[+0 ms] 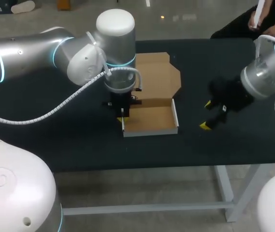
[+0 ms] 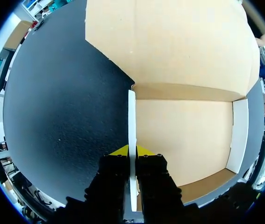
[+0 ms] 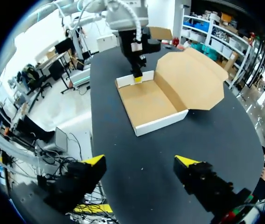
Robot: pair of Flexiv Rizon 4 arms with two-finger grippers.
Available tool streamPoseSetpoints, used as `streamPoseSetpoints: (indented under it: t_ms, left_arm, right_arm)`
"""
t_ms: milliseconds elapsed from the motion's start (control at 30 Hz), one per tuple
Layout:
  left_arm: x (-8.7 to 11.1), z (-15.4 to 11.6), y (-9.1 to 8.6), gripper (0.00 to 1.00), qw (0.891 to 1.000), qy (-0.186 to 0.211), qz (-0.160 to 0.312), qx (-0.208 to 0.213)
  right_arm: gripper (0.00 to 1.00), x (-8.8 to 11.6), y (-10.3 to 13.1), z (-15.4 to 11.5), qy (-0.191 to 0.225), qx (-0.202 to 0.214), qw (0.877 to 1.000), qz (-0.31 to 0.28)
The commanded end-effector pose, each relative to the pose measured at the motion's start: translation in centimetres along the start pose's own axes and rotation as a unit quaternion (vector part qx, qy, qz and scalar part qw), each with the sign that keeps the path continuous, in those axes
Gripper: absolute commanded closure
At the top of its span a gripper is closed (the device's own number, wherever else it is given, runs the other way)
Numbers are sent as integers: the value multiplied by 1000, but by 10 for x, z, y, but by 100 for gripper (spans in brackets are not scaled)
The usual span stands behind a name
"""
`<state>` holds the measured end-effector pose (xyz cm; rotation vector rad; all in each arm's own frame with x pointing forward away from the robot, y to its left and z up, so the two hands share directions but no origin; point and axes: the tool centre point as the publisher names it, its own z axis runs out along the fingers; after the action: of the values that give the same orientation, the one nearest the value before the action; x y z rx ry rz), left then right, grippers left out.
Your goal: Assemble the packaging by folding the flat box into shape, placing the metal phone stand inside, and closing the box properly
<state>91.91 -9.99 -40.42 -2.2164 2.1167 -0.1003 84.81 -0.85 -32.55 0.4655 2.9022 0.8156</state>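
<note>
The cardboard box (image 1: pixel 149 118) sits mid-table, folded into a shallow tray with white outer walls and its brown lid (image 1: pixel 159 77) lying flat behind it. My left gripper (image 1: pixel 122 114) points straight down at the box's left wall and is shut on that wall (image 2: pixel 132 140), a yellow tip on either side of it. In the right wrist view the box (image 3: pixel 151 105) lies ahead with the left gripper (image 3: pixel 137 77) on its far wall. My right gripper (image 1: pixel 210 115) hangs open to the right of the box, its fingers (image 3: pixel 94 161) wide apart over bare table. No phone stand is visible.
The black table top (image 1: pixel 79 145) extends around the box on all sides. A person sits beyond the table's far right corner, not touching it.
</note>
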Motion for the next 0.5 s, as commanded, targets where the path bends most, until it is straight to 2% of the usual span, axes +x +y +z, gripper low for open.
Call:
streamPoseSetpoints:
  t_ms: [33, 433, 500]
  left_arm:
    - [-3, -3, 1, 100, 1000, -8, -2, 5]
    - [-14, -7, 0, 100, 999, -29, -3, 18]
    - [-14, -7, -1, 100, 999, -35, -1, 19]
  right_arm:
    - [0, 0, -8, -9, 38, -20, 999, -6]
    - [0, 0, -8, -9, 38, -20, 999, -6]
    - [0, 1, -8, -9, 51, -23, 998, -13]
